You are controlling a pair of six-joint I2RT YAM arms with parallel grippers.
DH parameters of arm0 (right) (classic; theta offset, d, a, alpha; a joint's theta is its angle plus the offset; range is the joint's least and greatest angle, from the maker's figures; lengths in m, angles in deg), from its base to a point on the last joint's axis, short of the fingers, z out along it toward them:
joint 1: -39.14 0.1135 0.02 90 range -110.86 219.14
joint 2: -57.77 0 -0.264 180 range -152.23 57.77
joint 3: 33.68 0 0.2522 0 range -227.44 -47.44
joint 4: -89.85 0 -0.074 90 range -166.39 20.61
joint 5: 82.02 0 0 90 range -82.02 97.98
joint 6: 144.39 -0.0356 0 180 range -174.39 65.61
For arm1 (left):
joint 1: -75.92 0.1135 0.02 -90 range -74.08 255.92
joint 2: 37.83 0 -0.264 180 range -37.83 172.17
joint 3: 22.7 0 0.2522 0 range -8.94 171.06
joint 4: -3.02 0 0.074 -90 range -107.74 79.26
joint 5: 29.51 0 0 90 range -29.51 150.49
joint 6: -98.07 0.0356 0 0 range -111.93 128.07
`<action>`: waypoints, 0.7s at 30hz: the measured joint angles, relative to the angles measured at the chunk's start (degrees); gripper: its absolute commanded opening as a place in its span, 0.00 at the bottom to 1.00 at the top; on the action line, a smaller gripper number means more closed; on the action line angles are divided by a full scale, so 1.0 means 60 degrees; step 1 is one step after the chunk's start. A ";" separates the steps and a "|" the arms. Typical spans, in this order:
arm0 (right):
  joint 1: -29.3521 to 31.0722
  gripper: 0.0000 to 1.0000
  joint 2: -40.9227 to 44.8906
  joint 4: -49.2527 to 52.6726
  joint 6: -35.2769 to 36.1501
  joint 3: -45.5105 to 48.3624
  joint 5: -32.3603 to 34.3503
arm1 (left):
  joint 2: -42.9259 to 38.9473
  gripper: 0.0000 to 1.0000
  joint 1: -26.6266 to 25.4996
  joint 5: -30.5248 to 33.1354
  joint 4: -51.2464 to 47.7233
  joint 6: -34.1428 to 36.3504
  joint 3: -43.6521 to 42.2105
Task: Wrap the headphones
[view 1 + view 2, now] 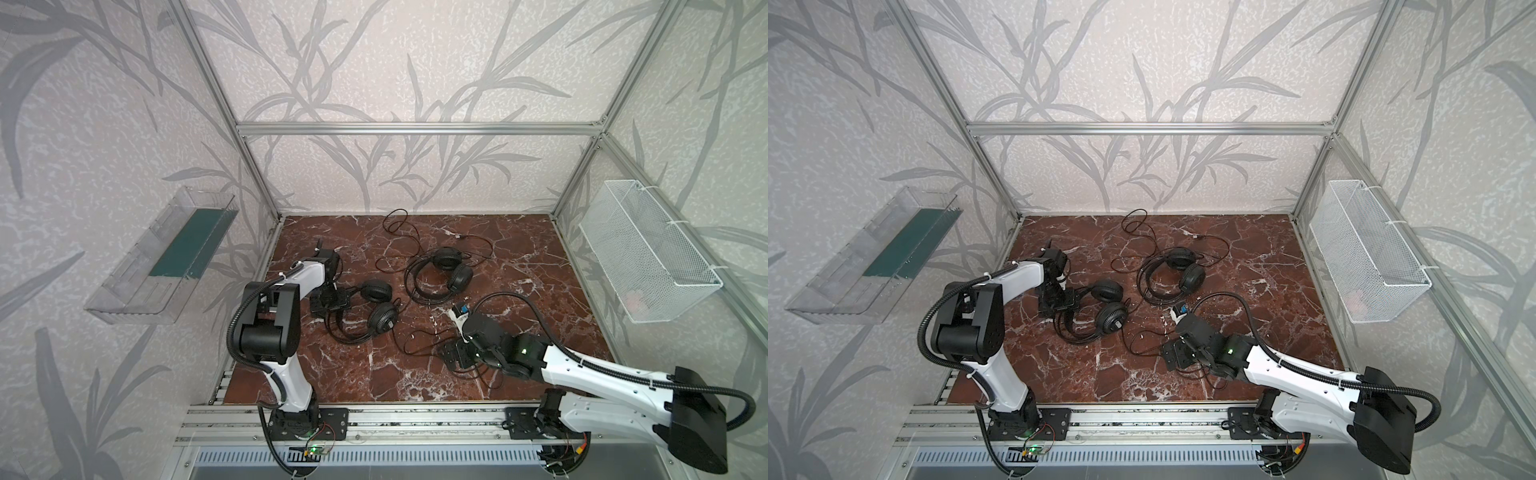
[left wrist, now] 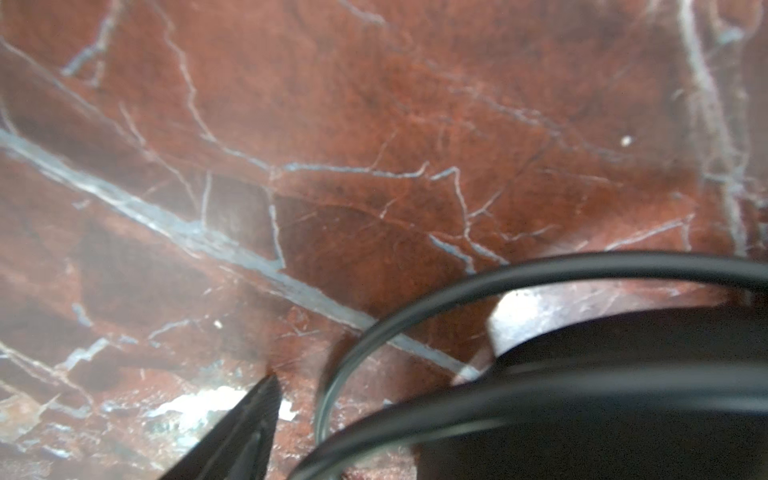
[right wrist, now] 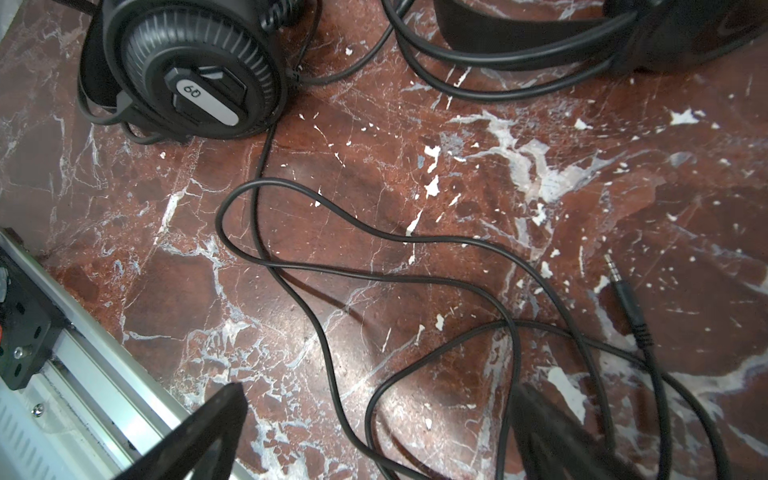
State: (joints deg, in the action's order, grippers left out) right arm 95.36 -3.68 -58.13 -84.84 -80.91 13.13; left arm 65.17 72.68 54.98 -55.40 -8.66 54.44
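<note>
Two black headphones lie on the red marble table (image 1: 519, 257). The nearer headphones (image 1: 382, 318) (image 1: 1111, 318) rest left of centre; their labelled earcup (image 3: 187, 70) shows in the right wrist view. My left gripper (image 1: 332, 305) (image 1: 1059, 301) is down at their headband wires (image 2: 415, 324). One finger (image 2: 257, 415) stands clear of the wires and the other finger is hidden. Their thin cable (image 3: 332, 274) loops to the front right and ends in a plug (image 3: 623, 291). My right gripper (image 1: 455, 353) (image 3: 380, 411) hovers open over those loops. The farther headphones (image 1: 451, 270) (image 1: 1183, 270) lie behind, with their cable trailing to the back wall.
A clear plastic bin (image 1: 166, 266) hangs on the left wall. On the right wall hangs a white mesh basket (image 1: 648, 253). An aluminium rail (image 1: 415, 415) with both arm bases runs along the table's front edge. Frame posts stand at the back corners.
</note>
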 measured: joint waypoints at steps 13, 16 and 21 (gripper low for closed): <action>0.0025 0.99 0.0186 -0.0022 -0.0178 0.0219 0.0142 | -0.0521 0.75 -0.1268 0.1180 -0.0007 -0.0069 -0.0605; 0.0033 0.99 0.0233 -0.0047 -0.0219 0.0306 0.0146 | -0.0525 0.72 -0.1581 0.1555 -0.0153 -0.0175 -0.0590; 0.0033 0.99 0.0284 -0.0044 -0.0248 0.0441 0.0149 | -0.0492 0.57 -0.1614 0.1676 -0.0280 -0.0270 -0.0579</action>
State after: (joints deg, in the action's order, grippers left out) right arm 95.56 -1.98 -58.39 -86.33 -78.27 14.03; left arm 62.22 62.99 65.03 -57.09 -10.27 50.96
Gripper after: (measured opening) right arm 0.991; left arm 0.629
